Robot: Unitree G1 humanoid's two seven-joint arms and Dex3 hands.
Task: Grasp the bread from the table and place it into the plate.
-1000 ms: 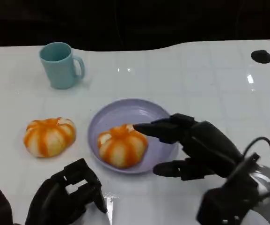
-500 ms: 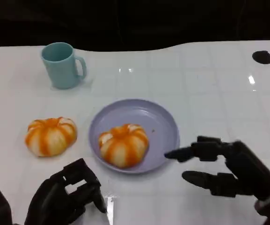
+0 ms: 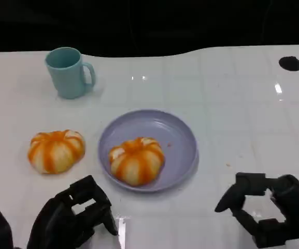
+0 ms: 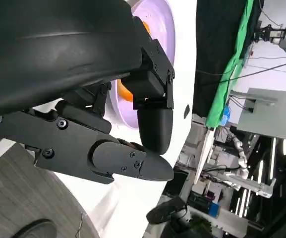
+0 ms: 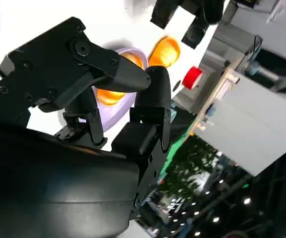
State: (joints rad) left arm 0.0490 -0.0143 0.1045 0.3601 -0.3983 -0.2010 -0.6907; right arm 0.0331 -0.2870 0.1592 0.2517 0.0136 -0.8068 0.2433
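I see 1 orange-striped round bread roll (image 3: 137, 160) resting inside the lilac round plate (image 3: 180, 136); a 2nd striped roll (image 3: 55, 150) lies on the white table (image 3: 242, 104). My right hand (image 3: 271, 215) hangs empty, fingers nearly together; my left hand (image 3: 69, 218) is curled on nothing. I judge 1 placement done.

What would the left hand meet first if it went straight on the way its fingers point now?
Probably nothing on the table: in the left wrist view the fingers of the left hand point level past the purple plate with the bread on it. Depth is unclear, so this is a guess.
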